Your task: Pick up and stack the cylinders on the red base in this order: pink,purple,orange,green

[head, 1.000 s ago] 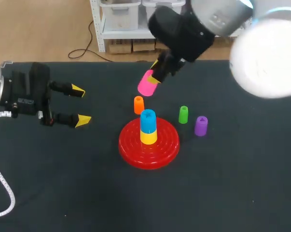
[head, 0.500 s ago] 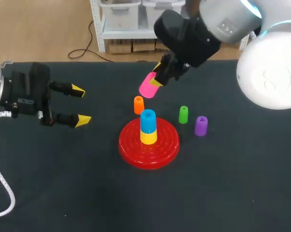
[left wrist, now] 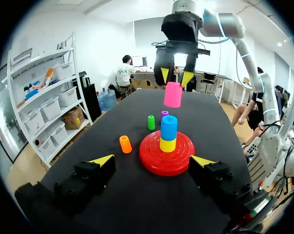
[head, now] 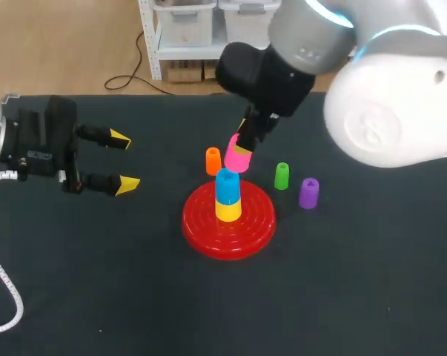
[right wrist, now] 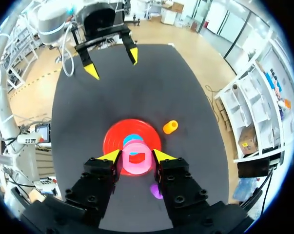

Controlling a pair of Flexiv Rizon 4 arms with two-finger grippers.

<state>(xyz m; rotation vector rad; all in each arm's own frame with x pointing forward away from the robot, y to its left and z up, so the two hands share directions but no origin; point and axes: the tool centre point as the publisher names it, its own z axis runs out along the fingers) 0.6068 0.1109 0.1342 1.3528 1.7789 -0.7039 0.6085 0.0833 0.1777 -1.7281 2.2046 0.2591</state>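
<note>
Our right end effector point(head: 242, 144) is clamped on the pink cylinder point(head: 237, 154), one yellow-tipped finger on either side. It holds the cylinder in the air just above the red base point(head: 201, 222), which lies near the middle of the dark surface point(head: 97, 282). The base already carries a yellow cylinder point(head: 227, 210) with a blue cylinder point(head: 227, 185) on top of it. From the left wrist, a clear gap shows between the pink piece and the blue top. From the right wrist, the pink piece covers most of the blue one, so we judge the two nearly lined up.

We take the step in hand to be the placing of the first piece in the order. The next move, as we read it, calls for a straight descent, the pink cylinder kept upright and centred on the blue one before the fingers part.

The orange cylinder point(head: 213, 161) stands just beside the base. The green cylinder point(head: 282, 176) and purple cylinder point(head: 308, 193) stand near it on the other side. Our left end effector point(head: 124, 161) hangs well apart from the base, fingers spread and holding nothing.

We can make out no writing or label on the cylinders or the base.
</note>
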